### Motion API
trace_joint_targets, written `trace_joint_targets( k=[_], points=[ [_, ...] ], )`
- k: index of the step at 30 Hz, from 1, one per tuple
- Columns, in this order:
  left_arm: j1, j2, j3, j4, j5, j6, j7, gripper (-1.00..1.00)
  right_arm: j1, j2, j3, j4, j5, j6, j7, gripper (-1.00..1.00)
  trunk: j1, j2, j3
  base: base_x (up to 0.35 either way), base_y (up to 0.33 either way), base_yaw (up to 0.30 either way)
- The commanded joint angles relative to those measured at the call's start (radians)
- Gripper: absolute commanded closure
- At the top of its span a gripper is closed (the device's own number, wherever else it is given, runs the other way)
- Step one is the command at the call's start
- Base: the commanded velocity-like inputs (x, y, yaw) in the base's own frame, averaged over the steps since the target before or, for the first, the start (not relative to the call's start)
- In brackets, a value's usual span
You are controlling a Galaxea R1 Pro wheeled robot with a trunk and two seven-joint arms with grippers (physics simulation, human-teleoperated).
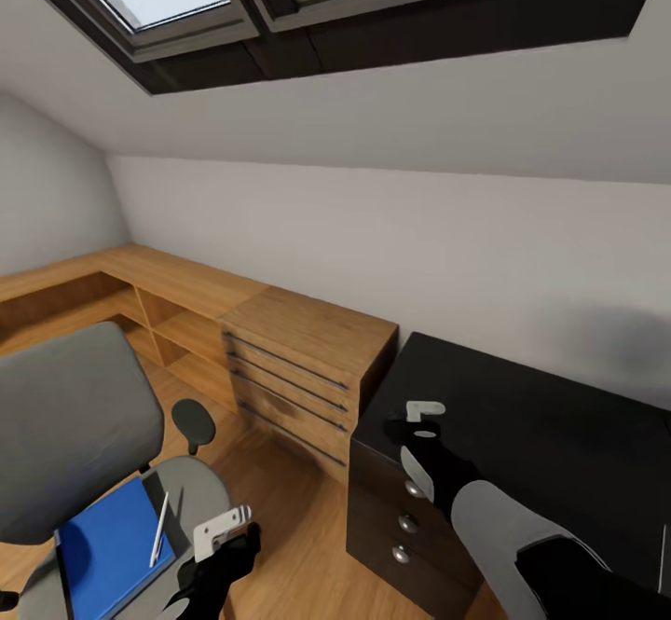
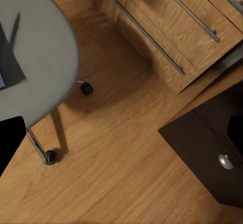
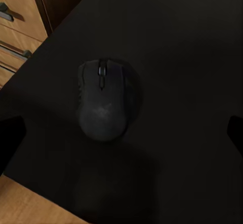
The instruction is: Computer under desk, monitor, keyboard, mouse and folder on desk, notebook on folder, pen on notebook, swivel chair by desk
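**Mouse down on the worktop, folder waiting on the chair**

Right pincer [image 1: 424, 429] hangs over the near left corner of the black worktop [image 1: 559, 434], its pale fingers spread with nothing between them. Its wrist camera looks straight down on the mouse [image 3: 106, 100], which lies flat on the dark top between the two finger edges, touched by neither. So the mouse looks already placed, near the worktop's edge beside the wooden drawers [image 1: 298, 368].

Left pincer [image 1: 224, 529] hovers low beside the chair [image 1: 75, 434]; its fingers seem parted and hold nothing, and its wrist camera catches both dark finger edges. On the grey seat lies the blue folder [image 1: 112, 545], with the pen [image 1: 160, 527] resting slantwise across it.

Risks, as I judge them: the mouse sits close to the corner, so a careless sweep of the right arm could knock it to the floor. Lifting the folder with the pen loose on top could tip the pen off, and any shove at the seat could roll the chair away on its castors.

From the head, the mouse is hidden under the right pincer; the right wrist view supplies it. The left wrist view adds the chair's castors and the dark cabinet's knob [image 2: 225, 161].
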Motion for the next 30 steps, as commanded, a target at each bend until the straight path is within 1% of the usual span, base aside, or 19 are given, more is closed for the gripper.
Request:
trace_joint_targets(
  k=[1, 3, 4, 6, 10, 13, 15, 19, 21, 27, 30],
  points=[
    [-0.001, 0.001, -0.002, -0.002, 0.004, 0.003, 0.007, -1.0, -0.001, -0.001, 0.008, -0.002, -0.008, 0.006, -0.007, -1.0, 0.004, -0.008, -0.004, 0.0, 0.0, 0.0],
    [-0.001, 0.001, -0.003, -0.002, 0.004, 0.003, 0.007, -1.0, -0.001, -0.002, 0.007, -0.002, -0.008, 0.007, -0.007, -1.0, 0.012, -0.022, -0.011, 0.0, 0.0, 0.0],
    [-0.001, 0.001, -0.018, -0.001, 0.003, 0.003, 0.008, -1.0, -0.001, -0.005, 0.007, -0.002, -0.01, 0.007, -0.006, -1.0, 0.016, -0.029, -0.014, 0.0, 0.0, 0.0],
    [-0.001, 0.002, -0.033, -0.001, 0.003, 0.003, 0.009, -1.0, -0.001, -0.007, 0.007, -0.001, -0.011, 0.007, -0.005, -1.0, 0.023, -0.043, -0.02, 0.0, 0.0, 0.0],
    [-0.001, 0.002, -0.047, -0.002, 0.002, 0.003, 0.01, -1.0, -0.001, -0.008, 0.007, 0.002, -0.013, 0.008, -0.004, -1.0, 0.039, -0.071, -0.033, 0.0, 0.0, 0.0],
    [-0.001, 0.003, -0.049, -0.001, 0.002, 0.003, 0.01, -1.0, 0.0, -0.008, 0.007, 0.003, -0.014, 0.008, 0.002, -1.0, 0.05, -0.092, -0.042, 0.0, 0.0, 0.0],
    [-0.001, 0.004, -0.05, -0.001, 0.002, 0.003, 0.009, -1.0, 0.001, -0.008, 0.007, 0.003, -0.015, 0.008, 0.024, -1.0, 0.058, -0.106, -0.048, 0.0, 0.0, 0.0],
    [-0.001, 0.004, -0.05, -0.002, 0.002, 0.003, 0.009, -1.0, 0.001, -0.008, 0.006, 0.004, -0.016, 0.009, 0.079, -1.0, 0.073, -0.134, -0.061, 0.0, 0.0, 0.0],
    [-0.001, 0.004, -0.05, -0.002, 0.002, 0.003, 0.009, -1.0, 0.001, -0.009, 0.006, 0.005, -0.016, 0.011, 0.12, -1.0, 0.081, -0.148, -0.067, 0.0, 0.0, 0.0],
    [-0.001, 0.004, -0.05, -0.002, 0.002, 0.003, 0.009, -1.0, 0.001, -0.009, 0.005, 0.005, -0.017, 0.012, 0.128, -1.0, 0.104, -0.19, -0.086, 0.0, 0.0, 0.0],
    [-0.001, 0.004, -0.05, -0.002, 0.002, 0.003, 0.009, -1.0, 0.001, -0.01, 0.004, 0.005, -0.023, 0.013, 0.128, -1.0, 0.115, -0.211, -0.095, 0.0, 0.0, 0.0]
  ],
)
